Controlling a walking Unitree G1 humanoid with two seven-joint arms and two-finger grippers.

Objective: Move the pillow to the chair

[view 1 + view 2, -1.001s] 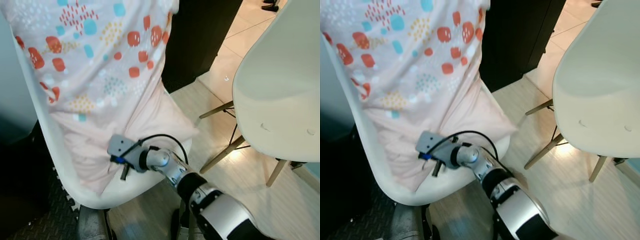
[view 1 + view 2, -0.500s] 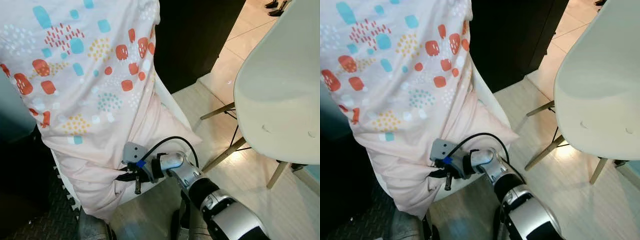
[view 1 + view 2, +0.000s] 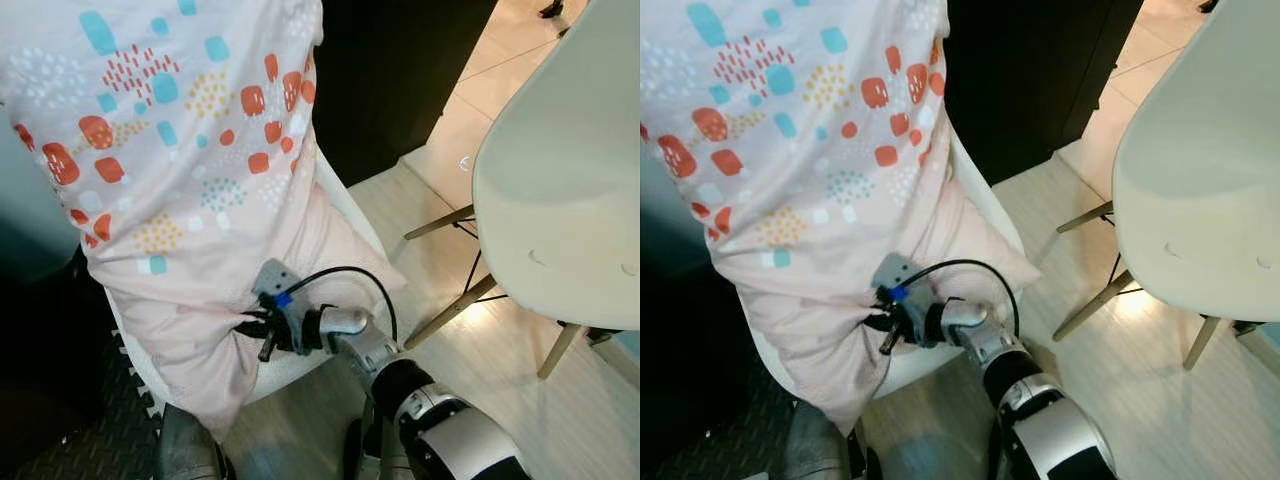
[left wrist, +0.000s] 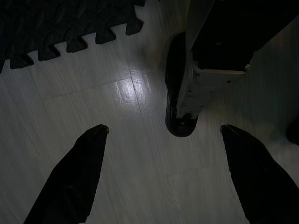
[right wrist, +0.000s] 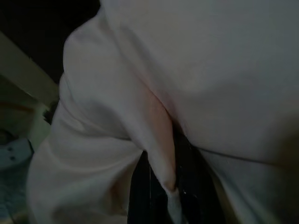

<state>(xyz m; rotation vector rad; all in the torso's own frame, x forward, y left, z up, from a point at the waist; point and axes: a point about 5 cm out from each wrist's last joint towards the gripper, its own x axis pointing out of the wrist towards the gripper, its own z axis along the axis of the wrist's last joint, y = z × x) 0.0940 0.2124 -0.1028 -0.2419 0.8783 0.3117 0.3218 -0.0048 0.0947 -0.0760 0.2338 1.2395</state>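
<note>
Floor mat (image 3: 70,400): dark, ridged, puzzle-edged, down at the far left under the near chair.
Left gripper (image 4: 163,177): hanging idle over pale floorboards (image 4: 117,140), its two black fingers (image 4: 74,177) spread wide and holding nothing.
Pillow (image 3: 190,150): big and pale pink, with red, blue and yellow spots on its upper part; it leans up against the near chair and droops over the seat's front edge.
Near chair (image 3: 300,365): white shell, mostly covered by the pillow, just the seat rim peeking out.
Right gripper (image 3: 262,335): right there at the pillow's lower hem, fingers clenched on a bunched fold of the fabric; the wrist view confirms cloth pinched between the dark fingers (image 5: 140,186).
Second chair (image 3: 560,190): white shell on wooden legs, well off to the right, nothing on it.
</note>
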